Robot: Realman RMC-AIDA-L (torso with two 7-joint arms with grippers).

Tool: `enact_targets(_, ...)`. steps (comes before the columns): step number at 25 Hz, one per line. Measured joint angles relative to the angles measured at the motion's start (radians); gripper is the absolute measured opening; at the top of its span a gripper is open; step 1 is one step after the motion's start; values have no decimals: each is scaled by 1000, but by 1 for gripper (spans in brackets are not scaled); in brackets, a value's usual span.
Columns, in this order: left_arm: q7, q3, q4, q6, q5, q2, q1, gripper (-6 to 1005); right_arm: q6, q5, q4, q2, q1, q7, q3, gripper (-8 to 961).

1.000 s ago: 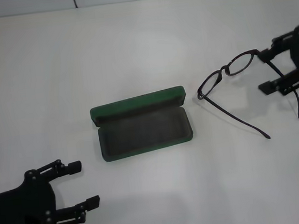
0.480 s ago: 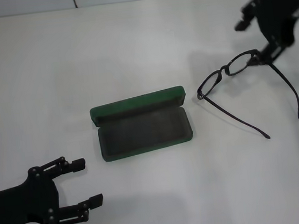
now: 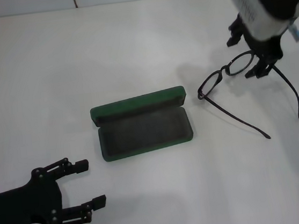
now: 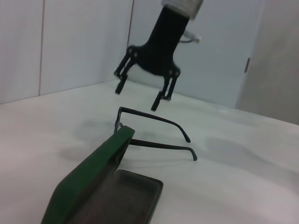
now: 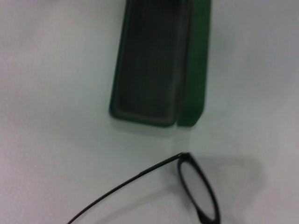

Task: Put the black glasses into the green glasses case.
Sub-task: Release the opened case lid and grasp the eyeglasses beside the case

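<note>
Between the right gripper's (image 3: 250,56) spread fingers, the black glasses (image 3: 238,83) show you a thin, smooth, faintly glossy frame that looks like plastic, with clear lenses. Off to one side of those fingers, the green glasses case (image 3: 140,125) has a matt dark green shell and a dull grey, felt-like lining. Both grippers, the left gripper (image 3: 85,190) included, look like matt black hard plastic. The white table (image 3: 131,49) looks smooth, with a soft sheen.

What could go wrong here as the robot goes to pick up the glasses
The right gripper hangs open above the black glasses, whose thin frame could slip or twist in the pinch. Their temple arms are unfolded, so they may not fit the open green glasses case. The left gripper waits away from the case.
</note>
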Motion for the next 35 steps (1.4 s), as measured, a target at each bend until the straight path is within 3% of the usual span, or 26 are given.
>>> enact_targets(14, -7, -1, 0, -4, 0, 0, -1, 853, 241, 46, 148, 12, -14, -28, -157, 771)
enact_targets(35, -37, 9, -1, -1, 0, 0, -14, 853, 361, 125, 242, 12, 4, -66, -191, 766)
